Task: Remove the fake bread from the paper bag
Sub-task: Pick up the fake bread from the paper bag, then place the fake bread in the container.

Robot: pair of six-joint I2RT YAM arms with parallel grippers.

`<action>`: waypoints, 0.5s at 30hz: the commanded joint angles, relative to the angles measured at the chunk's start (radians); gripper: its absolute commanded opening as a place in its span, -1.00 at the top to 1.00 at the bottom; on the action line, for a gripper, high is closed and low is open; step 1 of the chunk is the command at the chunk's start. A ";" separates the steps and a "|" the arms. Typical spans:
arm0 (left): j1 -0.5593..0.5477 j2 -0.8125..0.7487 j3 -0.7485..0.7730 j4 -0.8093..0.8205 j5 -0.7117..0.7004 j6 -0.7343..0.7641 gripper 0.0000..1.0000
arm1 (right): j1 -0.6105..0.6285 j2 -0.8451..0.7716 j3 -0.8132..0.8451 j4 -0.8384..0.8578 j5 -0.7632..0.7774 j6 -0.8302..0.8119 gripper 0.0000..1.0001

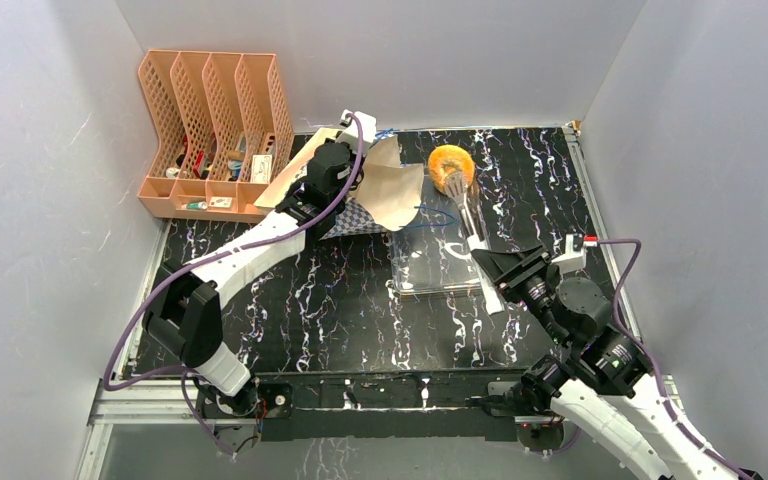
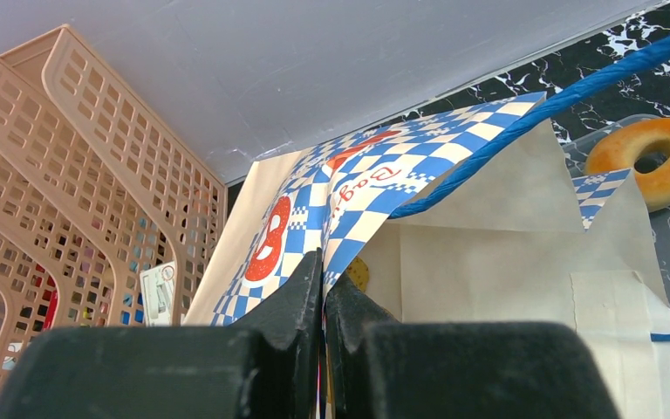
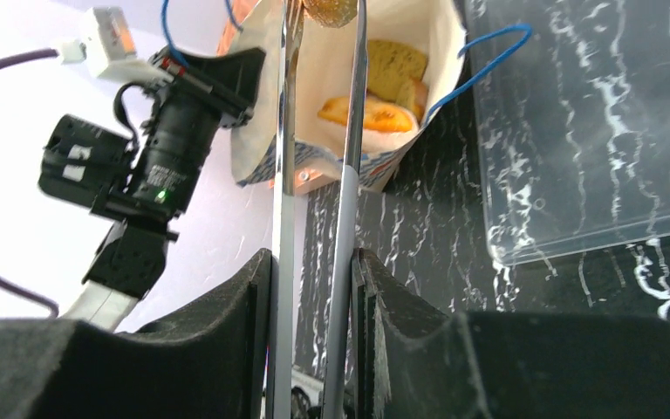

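My left gripper (image 2: 324,281) is pinched tight on the checkered rim of the paper bag (image 1: 390,190). My right gripper (image 3: 314,258) squeezes the tongs (image 3: 283,175). Their tips meet a glazed ring (image 1: 451,163) just outside the bag's mouth. The loaf (image 3: 366,113) and toast slice (image 3: 397,65) lie inside the bag.

Arm hardware.
White shells and black joint housings on left arm (image 1: 250,245) and right arm (image 1: 580,305) behind the fingers (image 2: 288,305); purple cable (image 3: 13,65) off each wrist; left gripper (image 2: 324,279), right gripper (image 3: 312,262): matte black wedge fingers.
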 commanded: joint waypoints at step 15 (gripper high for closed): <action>0.003 -0.157 -0.051 0.002 0.035 0.005 1.00 | -0.011 0.448 0.045 0.352 0.264 -0.063 1.00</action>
